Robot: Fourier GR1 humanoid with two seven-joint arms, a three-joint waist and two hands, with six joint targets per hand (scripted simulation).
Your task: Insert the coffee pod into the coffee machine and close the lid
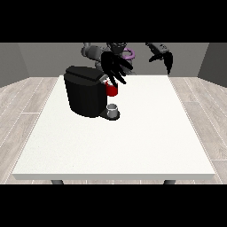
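Note:
The black coffee machine stands on the white table, left of the middle. A red thing at the machine shows at its front, just under the top. On the machine's low base sits a small grey thing; I cannot tell whether it is the pod. The hand at the view's left hovers over the machine's front right corner, above the red thing, with its fingers spread straight and nothing in them. The hand at the view's right hangs raised beyond the table's far edge, fingers relaxed and pointing down, holding nothing.
The robot's torso is behind the table's far edge. The white tabletop reaches from the machine to the near edge and out to the right. Grey wood floor surrounds the table.

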